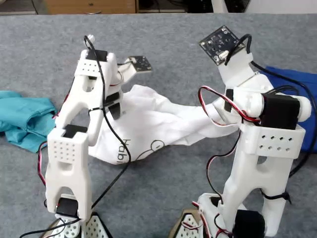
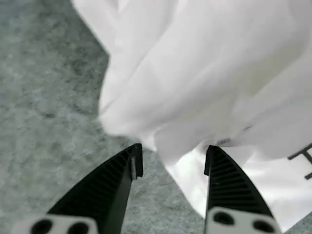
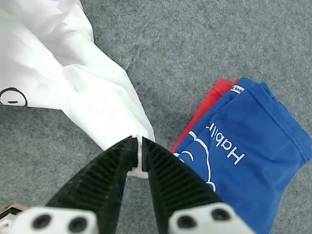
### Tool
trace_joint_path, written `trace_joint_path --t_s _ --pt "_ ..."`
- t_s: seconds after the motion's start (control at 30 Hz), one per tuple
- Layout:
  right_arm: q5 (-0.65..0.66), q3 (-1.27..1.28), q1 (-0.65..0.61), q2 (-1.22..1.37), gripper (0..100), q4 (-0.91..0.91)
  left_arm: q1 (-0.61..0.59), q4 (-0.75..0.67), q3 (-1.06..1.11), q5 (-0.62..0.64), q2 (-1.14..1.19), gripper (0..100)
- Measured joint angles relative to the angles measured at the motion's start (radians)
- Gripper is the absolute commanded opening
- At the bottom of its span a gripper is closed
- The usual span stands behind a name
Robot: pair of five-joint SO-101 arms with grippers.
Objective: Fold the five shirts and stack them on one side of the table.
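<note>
We see the crumpled white shirt [image 1: 158, 124] with dark print lying mid-worktop [image 1: 173, 54] on grey felt, between the two arms. Our right gripper [image 3: 139, 144] is clenched on one edge of it. Our left gripper [image 2: 173, 156] hovers just above it, jaws spread, grasping nothing. A folded blue shirt [image 3: 243, 161] overlaps a red shirt [image 3: 214, 97] at the right side, and a rumpled teal shirt [image 1: 25, 121] lies at the left.
</note>
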Motion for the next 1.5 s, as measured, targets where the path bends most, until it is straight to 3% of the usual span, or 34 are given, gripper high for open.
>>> trace_joint_path --t_s 0.17,0.43,0.67,1.07,1.5 --pt "0.0 0.0 0.0 0.0 0.3 0.0 0.008 0.002 -0.006 0.0 0.046 2" --pt "0.0 0.0 -0.002 0.0 0.3 0.0 0.017 0.035 -0.014 0.034 0.015 2" --pt "-0.002 -0.046 -0.002 0.0 0.3 0.0 -0.041 0.178 -0.095 0.058 -0.176 2" --pt "-0.002 -0.229 -0.005 0.0 0.3 -0.017 -0.153 0.193 -0.155 0.232 -0.534 2" --pt "-0.002 -0.199 -0.066 0.032 0.3 -0.034 -0.152 0.193 0.493 0.163 -0.643 2"
